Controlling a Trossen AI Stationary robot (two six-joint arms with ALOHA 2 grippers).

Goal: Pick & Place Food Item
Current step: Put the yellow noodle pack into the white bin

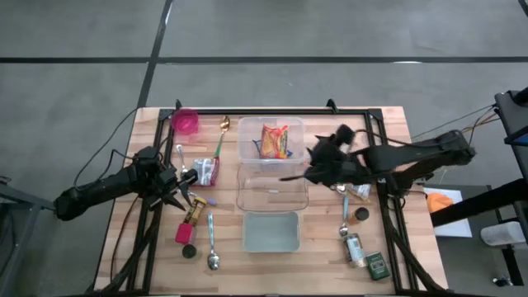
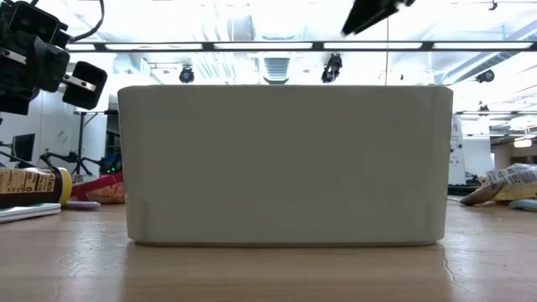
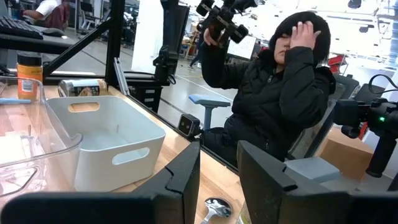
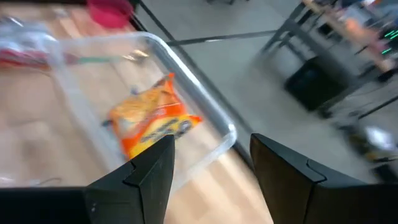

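A wooden desk (image 1: 165, 256) seen from above carries three containers in a line down its middle: a clear plastic bin (image 1: 270, 139) nearest the far edge, a second clear bin (image 1: 272, 188) in front of it toward the centre, and a pale green-grey bin (image 1: 271, 232) nearest the near edge. An orange and yellow snack packet (image 1: 275, 141) lies inside the clear bin at the far edge. The right gripper (image 1: 316, 145) hangs in the air above the right-hand side of the two clear bins, its fingers (image 4: 152, 168) parted to a middling gap with nothing between them; its wrist camera looks down on the packet (image 4: 152, 122) lying in the bin. The left gripper (image 1: 178, 195) waits at the desk's left edge, its fingers (image 3: 186, 174) set narrowly apart and holding nothing. Near the left edge lie a pink cup (image 1: 186, 121) at the far corner, a red-and-white packet (image 1: 205, 171), a small bottle (image 1: 193, 211) and spoons (image 1: 211, 247). Toward the right edge and near right corner sit a small jar (image 1: 360, 215), a tin (image 1: 355, 248) and a dark green box (image 1: 378, 265). Beyond the desk, a person in a dark hooded jacket (image 3: 273, 106) sits with one hand raised to the head.
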